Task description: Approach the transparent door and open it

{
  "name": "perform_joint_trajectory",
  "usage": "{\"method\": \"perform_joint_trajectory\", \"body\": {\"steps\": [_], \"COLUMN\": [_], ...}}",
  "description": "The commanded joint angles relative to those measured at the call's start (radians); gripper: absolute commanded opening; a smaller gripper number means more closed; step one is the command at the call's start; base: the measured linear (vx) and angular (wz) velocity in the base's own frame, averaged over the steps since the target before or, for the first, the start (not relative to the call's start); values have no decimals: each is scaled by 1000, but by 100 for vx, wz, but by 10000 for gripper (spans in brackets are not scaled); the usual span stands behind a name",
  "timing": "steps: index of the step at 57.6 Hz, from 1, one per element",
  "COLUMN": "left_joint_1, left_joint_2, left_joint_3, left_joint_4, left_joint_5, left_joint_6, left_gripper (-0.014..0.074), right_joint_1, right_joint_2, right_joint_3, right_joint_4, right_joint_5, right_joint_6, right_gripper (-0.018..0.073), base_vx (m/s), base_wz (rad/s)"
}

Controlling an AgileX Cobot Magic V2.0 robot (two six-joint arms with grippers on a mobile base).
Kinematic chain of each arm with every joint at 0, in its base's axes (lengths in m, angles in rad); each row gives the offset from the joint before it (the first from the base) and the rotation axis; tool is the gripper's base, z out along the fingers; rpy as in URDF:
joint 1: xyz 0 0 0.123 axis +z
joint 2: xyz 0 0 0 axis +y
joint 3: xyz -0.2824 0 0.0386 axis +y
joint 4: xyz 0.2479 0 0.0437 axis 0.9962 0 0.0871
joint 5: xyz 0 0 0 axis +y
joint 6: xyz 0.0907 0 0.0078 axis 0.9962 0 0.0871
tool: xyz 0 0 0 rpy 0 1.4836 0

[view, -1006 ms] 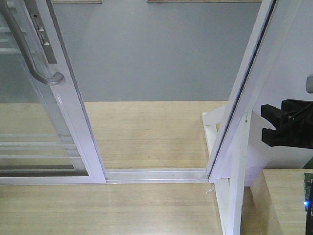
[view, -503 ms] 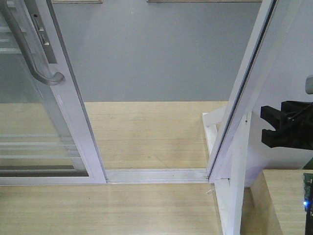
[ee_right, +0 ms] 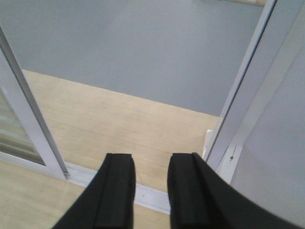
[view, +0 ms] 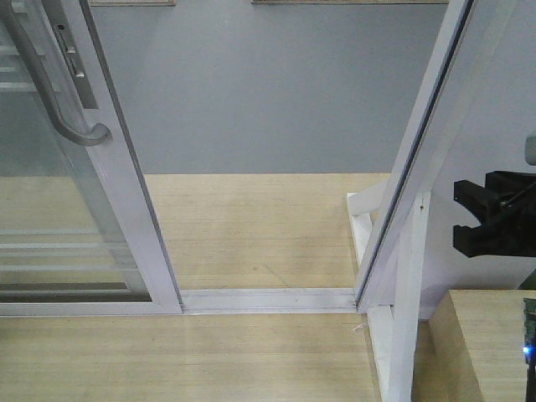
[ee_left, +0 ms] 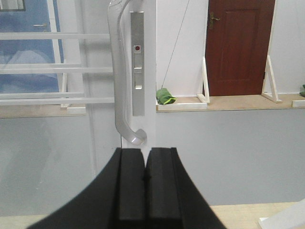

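The door [view: 126,209] stands at the left of the front view, its white frame slanting down to the floor track [view: 268,299], with an open gap between it and the post [view: 419,167] on the right. Its grey handle [view: 59,84] curves out from the frame edge near the top left; thin white bars cross the glass lower down. In the left wrist view the handle [ee_left: 121,76] hangs straight ahead, beside a narrow metal lock plate [ee_left: 137,62], and its hooked lower end sits just above the left gripper [ee_left: 145,176]. That gripper's two black pads are pressed together with nothing between them, and they do not touch the handle. The right gripper [ee_right: 151,186] points down at the wooden floor [ee_right: 119,129] and the track, its pads apart with a clear gap and nothing held; in the front view it shows as a black shape [view: 494,218] at the right edge, beyond the post. Past the doorway lies more wooden floor [view: 268,92].
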Motion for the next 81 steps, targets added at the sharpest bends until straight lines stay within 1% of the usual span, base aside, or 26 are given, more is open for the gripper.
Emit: {"method": "perform_joint_trajectory", "body": {"steps": [1,2,3,5,10,12,16,23,30,35,40,42,43,81], "left_joint_1": [-5,-5,-5,-5,-5,-5,-5,-5,-5,-5,-5,-5,-5,-5], "left_joint_2": [-2,-2,-2,-2,-2,-2,-2,-2,-2,-2,-2,-2,-2,-2], "left_joint_3": [30,30,30,30,30,30,30,30,30,30,30,30,30,30], "left_joint_4": [-2,-2,-2,-2,-2,-2,-2,-2,-2,-2,-2,-2,-2,-2], "left_joint_5": [-82,-82,-82,-82,-82,-82,-82,-82,-82,-82,-82,-82,-82,-82], "left_joint_6": [-10,-10,-10,-10,-10,-10,-10,-10,-10,-10,-10,-10,-10,-10], "left_gripper": [-6,-6,-6,-6,-6,-6,-6,-6,-6,-6,-6,-6,-6,-6], "right_joint_1": [-8,-8,-8,-8,-19,-35,-98,-212,-270,-298,-296,-296,-296,-296], "right_joint_2": [-66,-85,-98,-139,-235,-278,-368,-508,-633,-728,-805,-826,-822,-816], "right_joint_3": [4,17,22,61,143,179,245,338,421,498,582,576,573,576], "right_joint_4": [-83,-103,-111,-156,-257,-270,-261,-265,-299,-285,-267,-252,-248,-239], "right_joint_5": [-114,-134,-141,-195,-298,-333,-366,-353,-343,-345,-369,-303,-296,-291], "right_joint_6": [39,55,61,102,177,207,235,231,227,227,227,230,230,230], "right_gripper": [137,89,77,-13,-13,-11,-10,-8,-7,-6,-6,-6,-6,-5], "base_vx": [0,0,0,0,0,0,0,0,0,0,0,0,0,0], "base_wz": [0,0,0,0,0,0,0,0,0,0,0,0,0,0]}}
